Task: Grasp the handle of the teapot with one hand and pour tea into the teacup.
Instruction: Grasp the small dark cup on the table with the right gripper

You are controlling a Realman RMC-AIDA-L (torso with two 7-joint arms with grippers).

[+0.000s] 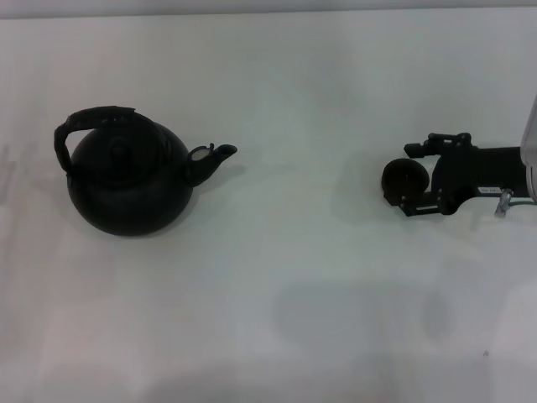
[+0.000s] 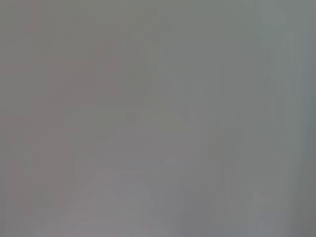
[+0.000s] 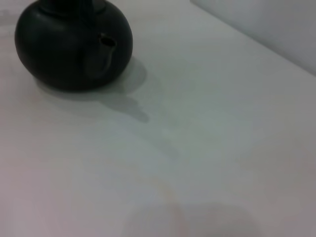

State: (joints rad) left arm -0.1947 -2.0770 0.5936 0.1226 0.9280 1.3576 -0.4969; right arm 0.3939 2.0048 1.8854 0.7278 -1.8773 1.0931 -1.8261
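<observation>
The teapot (image 1: 126,180) is a large round matte black pot standing at the left of the white table, with its spout (image 1: 210,159) pointing right. Its dark arched handle (image 1: 92,122) spans over the knobbed lid. It also shows in the right wrist view (image 3: 69,44), spout facing the camera. My right gripper (image 1: 406,178) reaches in from the right edge. Its fingers stand on either side of the small round black teacup (image 1: 394,179), which rests on the table, far to the right of the teapot. My left gripper is out of view.
The white table (image 1: 294,277) stretches between the teapot and the cup. Its far edge meets a pale wall (image 3: 276,29). The left wrist view shows only a plain grey surface.
</observation>
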